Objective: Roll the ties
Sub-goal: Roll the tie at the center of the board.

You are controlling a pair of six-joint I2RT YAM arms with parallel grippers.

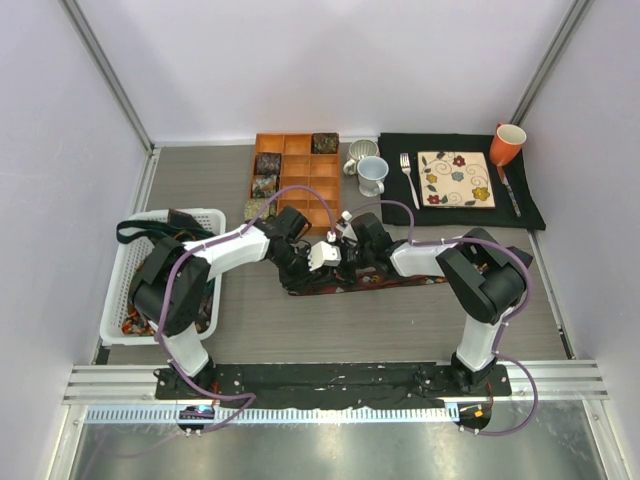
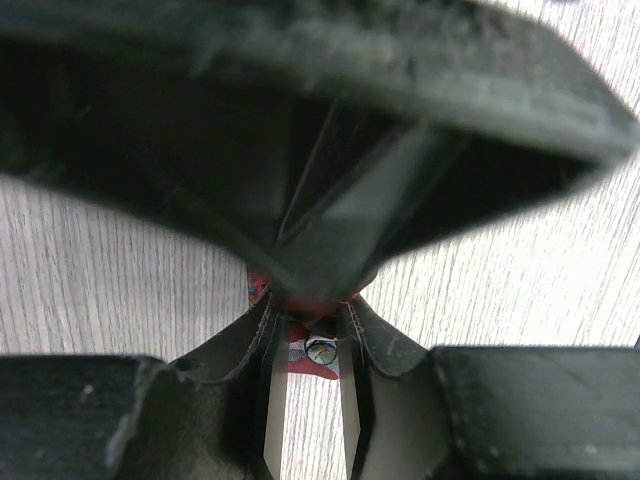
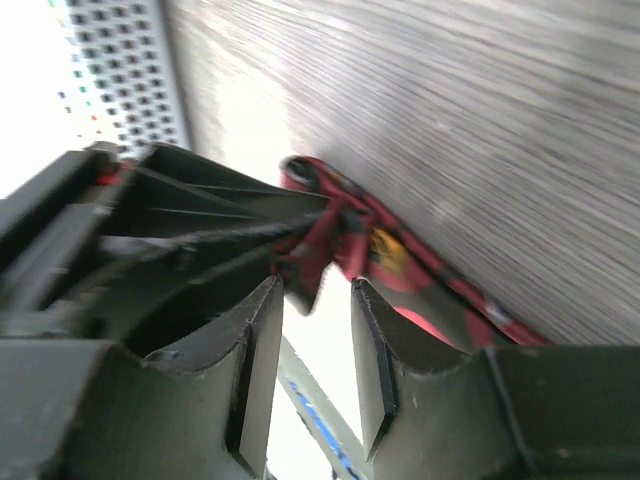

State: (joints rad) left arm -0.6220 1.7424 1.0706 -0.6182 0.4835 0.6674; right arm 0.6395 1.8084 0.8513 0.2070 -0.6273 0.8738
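A maroon patterned tie (image 1: 400, 280) lies flat across the table's middle, its left end under the two grippers. My left gripper (image 1: 305, 268) comes in from the left. In its wrist view the left gripper (image 2: 310, 320) stands narrowly closed, with a red fold of the tie (image 2: 312, 368) pinched between its tips. My right gripper (image 1: 345, 262) meets it from the right. Its wrist view shows the right gripper (image 3: 315, 295) open, the tie (image 3: 400, 265) bunched just past the fingertips with one fold hanging into the gap. The right gripper's dark body (image 2: 300, 150) hides most of the left wrist view.
An orange compartment tray (image 1: 300, 185) behind the grippers holds several rolled ties (image 1: 267, 163). A white basket (image 1: 130, 270) at the left holds loose ties. Two mugs (image 1: 370, 175), a black placemat (image 1: 530, 210) with a plate (image 1: 455, 180), fork, knife and orange mug (image 1: 507, 143) are at the back right.
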